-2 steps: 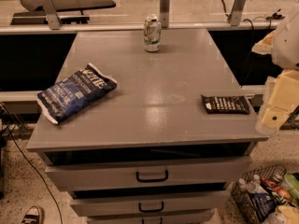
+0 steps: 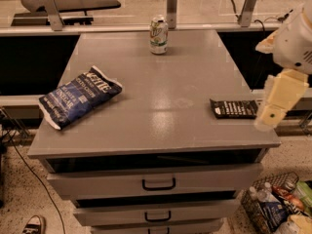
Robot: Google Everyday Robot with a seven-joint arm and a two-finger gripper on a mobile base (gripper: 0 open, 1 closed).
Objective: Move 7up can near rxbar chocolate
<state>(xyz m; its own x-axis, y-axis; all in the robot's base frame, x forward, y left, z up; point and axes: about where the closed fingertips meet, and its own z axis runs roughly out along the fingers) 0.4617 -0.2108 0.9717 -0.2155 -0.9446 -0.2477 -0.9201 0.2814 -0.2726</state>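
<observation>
Pale-green 7up can (image 2: 158, 34) far back | gripper (image 2: 269, 118) beside rxbar chocolate (image 2: 234, 108), well apart

Cabinet top (image 2: 161, 72): grey painted surface, smooth, semi-matt, with a soft sheen near the middle. Drawer fronts (image 2: 97, 182): same grey finish. Handles (image 2: 159, 184): dark and thin, metal by the look. 7up can (image 2: 158, 34), far edge: glossy metal, bright silver top. Chip bag (image 2: 78, 99), left: crinkled blue film, shiny on the creases. Rxbar chocolate (image 2: 234, 108), right: dark wrapper, smooth, duller. Gripper (image 2: 273, 113), off the right edge just beside the bar: cream, matt, plastic-looking shell. Floor (image 2: 19, 199): speckled, stone-like. Basket (image 2: 251, 206), near right: wire mesh.
</observation>
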